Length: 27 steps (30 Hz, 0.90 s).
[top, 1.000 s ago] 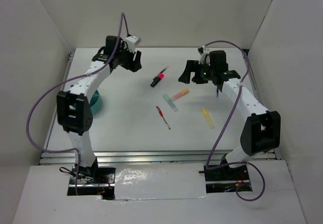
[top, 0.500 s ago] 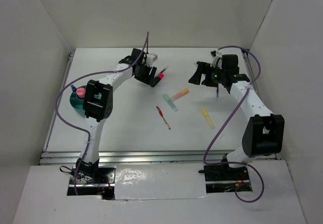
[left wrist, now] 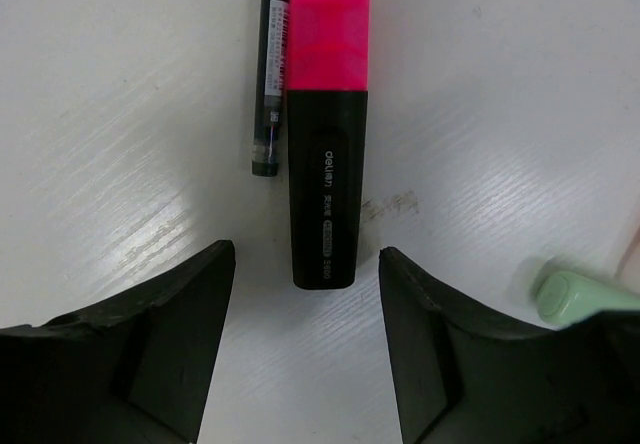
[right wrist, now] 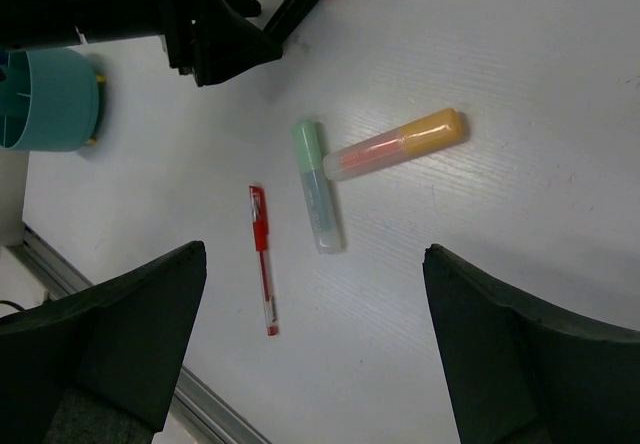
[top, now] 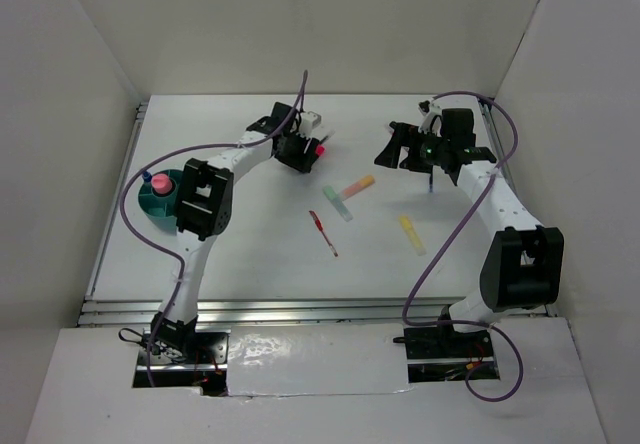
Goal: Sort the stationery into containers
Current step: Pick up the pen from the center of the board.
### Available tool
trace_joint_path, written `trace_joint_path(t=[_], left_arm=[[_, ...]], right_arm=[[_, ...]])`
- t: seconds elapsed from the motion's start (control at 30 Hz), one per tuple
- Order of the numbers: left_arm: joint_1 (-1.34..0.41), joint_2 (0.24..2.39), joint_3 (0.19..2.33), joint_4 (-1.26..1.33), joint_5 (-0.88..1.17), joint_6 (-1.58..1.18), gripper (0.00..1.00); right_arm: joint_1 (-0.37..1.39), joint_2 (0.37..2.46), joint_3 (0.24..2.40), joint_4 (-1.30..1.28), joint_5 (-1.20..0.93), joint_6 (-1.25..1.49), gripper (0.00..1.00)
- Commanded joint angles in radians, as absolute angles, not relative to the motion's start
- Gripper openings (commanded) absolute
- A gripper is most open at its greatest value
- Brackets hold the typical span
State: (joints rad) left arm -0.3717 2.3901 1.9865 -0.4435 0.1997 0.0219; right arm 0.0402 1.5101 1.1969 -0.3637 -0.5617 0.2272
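The white counter (top: 250,254) carries everything. The left gripper (top: 305,152) reaches toward the far edge, jaws apart either side of the black end of a pink highlighter (left wrist: 328,164), not touching it. The right gripper (top: 392,147) hangs over the far right part, jaws wide apart and empty. A teal cup (right wrist: 50,114) stands near the left edge. Mid-counter, a green highlighter (right wrist: 317,189) touches an orange one (right wrist: 400,144); a yellow highlighter (top: 412,234) lies toward the right. A dark pen (left wrist: 270,74) lies just beside the pink highlighter, and a red pen (right wrist: 262,254) lies near the green one.

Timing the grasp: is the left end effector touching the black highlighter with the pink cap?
Apart. Left wrist view shows white table between each finger and the pink-capped black highlighter.
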Motion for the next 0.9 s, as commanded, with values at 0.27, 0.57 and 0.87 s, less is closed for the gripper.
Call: trace_joint_path(t=[0.27, 0.57, 0.87], left_arm=[[-0.429, 2.424, 2.008, -0.480, 0.097, 0.092, 0.49], [-0.425, 2.246, 1.763, -0.440, 0.158, 0.054, 0.21], [-0.403, 1.719, 1.476, -0.319, 0.262, -0.063, 0.12]], right_arm=[[0.040, 1.502, 1.193, -0.325, -0.583, 0.229, 0.94], [0.098, 1.460, 1.167, -0.319, -0.577, 0.238, 0.92], [0.164, 1.431, 1.264, -0.278, -0.702, 0.385, 0.87]])
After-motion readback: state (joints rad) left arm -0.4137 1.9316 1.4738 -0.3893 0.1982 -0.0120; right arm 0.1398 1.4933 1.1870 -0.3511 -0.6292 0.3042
